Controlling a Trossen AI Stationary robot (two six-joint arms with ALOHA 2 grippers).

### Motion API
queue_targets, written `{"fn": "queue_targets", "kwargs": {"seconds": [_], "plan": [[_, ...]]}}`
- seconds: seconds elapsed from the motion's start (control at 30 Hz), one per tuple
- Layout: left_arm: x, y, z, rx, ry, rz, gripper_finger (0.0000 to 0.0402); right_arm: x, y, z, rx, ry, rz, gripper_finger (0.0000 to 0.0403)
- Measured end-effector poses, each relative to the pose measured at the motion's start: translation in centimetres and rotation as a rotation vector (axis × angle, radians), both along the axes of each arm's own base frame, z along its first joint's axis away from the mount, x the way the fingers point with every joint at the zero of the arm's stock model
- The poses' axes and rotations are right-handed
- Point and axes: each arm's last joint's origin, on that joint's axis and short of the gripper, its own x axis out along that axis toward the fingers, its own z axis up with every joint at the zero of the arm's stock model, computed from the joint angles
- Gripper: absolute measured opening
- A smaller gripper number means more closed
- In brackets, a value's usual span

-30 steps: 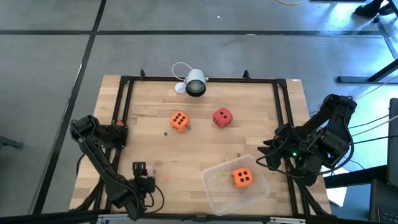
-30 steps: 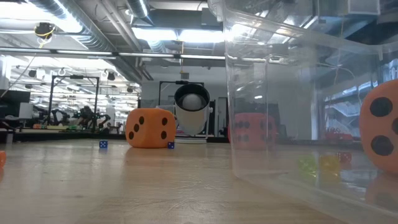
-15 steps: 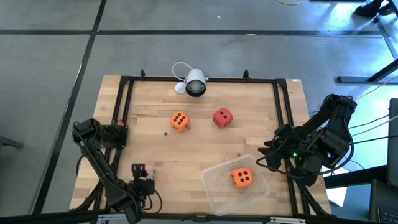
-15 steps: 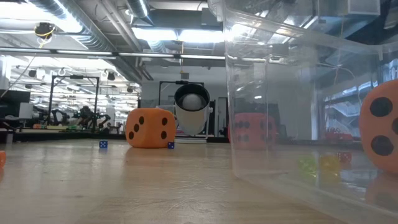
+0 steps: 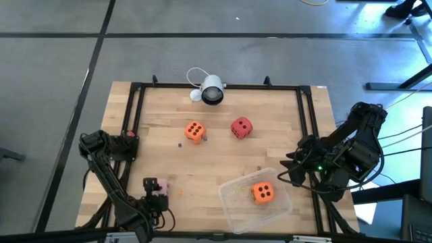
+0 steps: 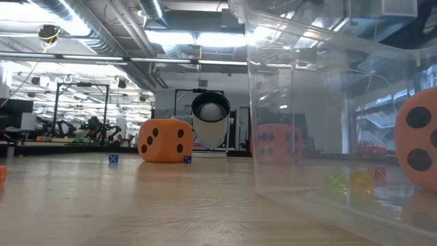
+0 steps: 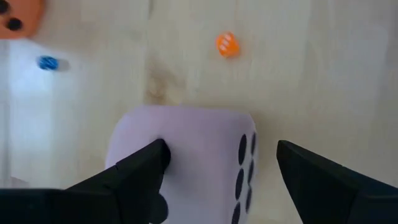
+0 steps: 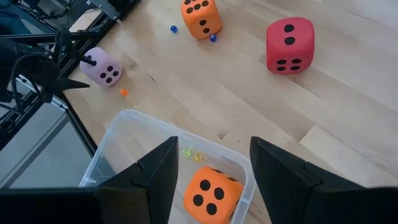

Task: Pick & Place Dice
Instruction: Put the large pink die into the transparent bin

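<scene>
- A pale wooden worktop (image 5: pixel 223 158) stands on a grey floor, ringed by a thin black frame, with a round white camera (image 5: pixel 212 90) at its far edge.
- Four dice belong to the task. One orange die (image 5: pixel 194 131) and the red die (image 5: pixel 241 127) sit apart near the middle. The second orange die (image 5: pixel 262 193) lies inside a clear plastic tub (image 5: pixel 233 202) at the near edge.
- The pale pink die (image 7: pixel 186 162) rests on the wood at the near left corner. The left gripper (image 7: pixel 217 168) reaches for it, fingers spread wide; one finger is over the die, the other stands clear.
- The right gripper (image 8: pixel 211 168) waits inside the right edge, above the tub, jaws partly apart, holding nothing.
- The dice look like soft foam: probably light, squashy and not fragile. Opposite flat faces seem the best hold, pressed gently.
- Tiny coloured dice lie scattered nearby.
- Open wood lies between the pink die and the tub; the tub's wall and the frame are the edges to clear.
</scene>
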Motion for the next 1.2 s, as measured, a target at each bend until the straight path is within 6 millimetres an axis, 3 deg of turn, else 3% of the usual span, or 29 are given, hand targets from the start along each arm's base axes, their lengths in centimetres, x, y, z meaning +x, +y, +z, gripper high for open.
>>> {"fn": "queue_targets", "kwargs": {"seconds": [0.17, 0.53, 0.7, 0.87, 0.93, 1.2], "plan": [[0.3, 0.4, -0.9, 0.105, -0.019, -0.012, 0.0304, 0.0, 0.0, 0.0, 0.000, -0.001, -0.001, 0.0196], [0.1, 0.7, -0.9, 0.116, 0.035, 0.001, 0.0288, 0.0, 0.1, 0.0, 0.027, 0.006, -0.001, 0.0196], [0.0, 0.7, -0.8, 0.104, 0.064, 0.008, 0.0243, 0.1, 0.1, 0.0, 0.026, 0.005, 0.002, 0.0196], [-0.1, 0.6, -0.5, 0.089, 0.084, 0.000, 0.0149, 0.1, 0.1, 0.0, 0.024, 0.006, 0.004, 0.0197], [-0.2, 0.6, -0.3, 0.074, 0.092, 0.002, 0.0130, 0.1, 0.1, 0.0, 0.022, 0.006, 0.007, 0.0196], [-0.1, 0.6, 0.2, 0.047, 0.105, 0.003, 0.0124, 0.1, 0.1, 0.0, 0.005, 0.008, 0.022, 0.0197]]}}
